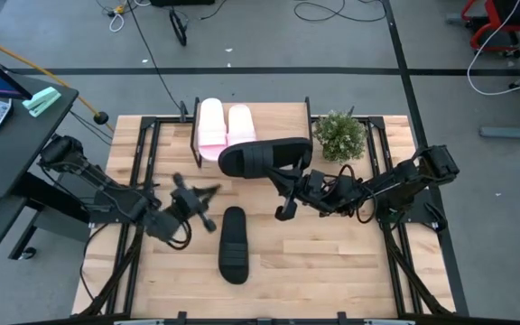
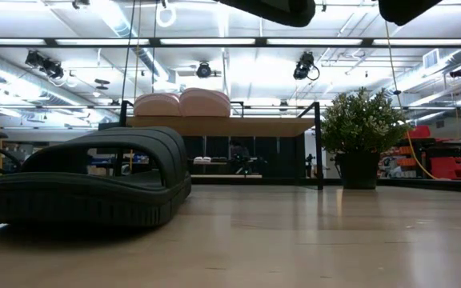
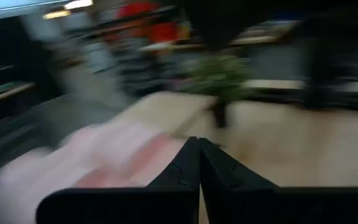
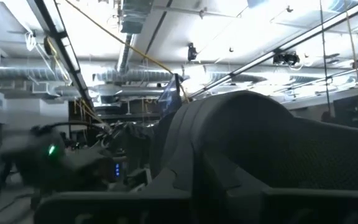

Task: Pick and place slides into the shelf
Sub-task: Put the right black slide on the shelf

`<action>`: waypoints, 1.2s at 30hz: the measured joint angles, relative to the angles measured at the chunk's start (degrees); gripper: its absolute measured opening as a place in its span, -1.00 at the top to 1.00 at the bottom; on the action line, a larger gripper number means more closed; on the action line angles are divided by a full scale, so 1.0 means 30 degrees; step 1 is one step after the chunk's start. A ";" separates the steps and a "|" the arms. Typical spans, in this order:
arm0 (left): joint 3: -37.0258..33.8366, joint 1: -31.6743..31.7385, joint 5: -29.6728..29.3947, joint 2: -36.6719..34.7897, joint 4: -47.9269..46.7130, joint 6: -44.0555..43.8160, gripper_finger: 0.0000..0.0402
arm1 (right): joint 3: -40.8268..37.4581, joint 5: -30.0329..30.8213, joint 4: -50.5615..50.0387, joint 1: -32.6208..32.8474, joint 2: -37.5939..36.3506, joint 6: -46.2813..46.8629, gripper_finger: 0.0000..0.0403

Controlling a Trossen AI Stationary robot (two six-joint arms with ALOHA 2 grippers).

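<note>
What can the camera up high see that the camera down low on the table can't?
Only the high view shows both arms whole: the right gripper shut on a black slide above the shelf, and the shut left gripper near mid-table, holding nothing. Only the low view shows the ceiling lights and the room behind the table. Both show the pink slides on the shelf, the potted plant and the other black slide lying on the table.

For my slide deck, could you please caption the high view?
Right gripper holds a black slide by the shelf bearing the pink pair.
</note>
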 joint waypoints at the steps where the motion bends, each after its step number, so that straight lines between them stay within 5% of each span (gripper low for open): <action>1: -0.0214 0.0139 0.1633 0.0000 0.1887 0.1786 0.95 | 0.0000 -0.0016 -0.0014 -0.0087 0.0000 0.0000 0.95; 5: -0.1346 0.0653 0.6888 0.0000 0.8807 0.7077 0.84 | 0.0000 -0.0021 -0.0025 -0.0223 0.0000 -0.0023 0.95; 12: -0.2320 0.1824 0.7035 0.0000 1.1687 0.7653 0.74 | 0.0000 -0.0356 0.0952 -0.0030 0.0000 -0.0492 0.95; 20: -0.3647 0.4064 1.0662 0.0000 1.7478 0.8553 0.73 | 0.0058 -0.0822 0.4177 0.0035 -0.0030 -0.1013 0.95; 26: -0.3667 0.5721 1.3551 0.0000 1.8622 0.8201 0.74 | 0.1185 -0.1263 0.4182 -0.0261 0.1153 -0.0104 0.95; 36: -0.3689 0.6878 1.3549 0.0007 1.8514 0.6714 0.60 | 0.4079 -0.1545 0.4051 -0.0810 0.4276 0.0727 0.95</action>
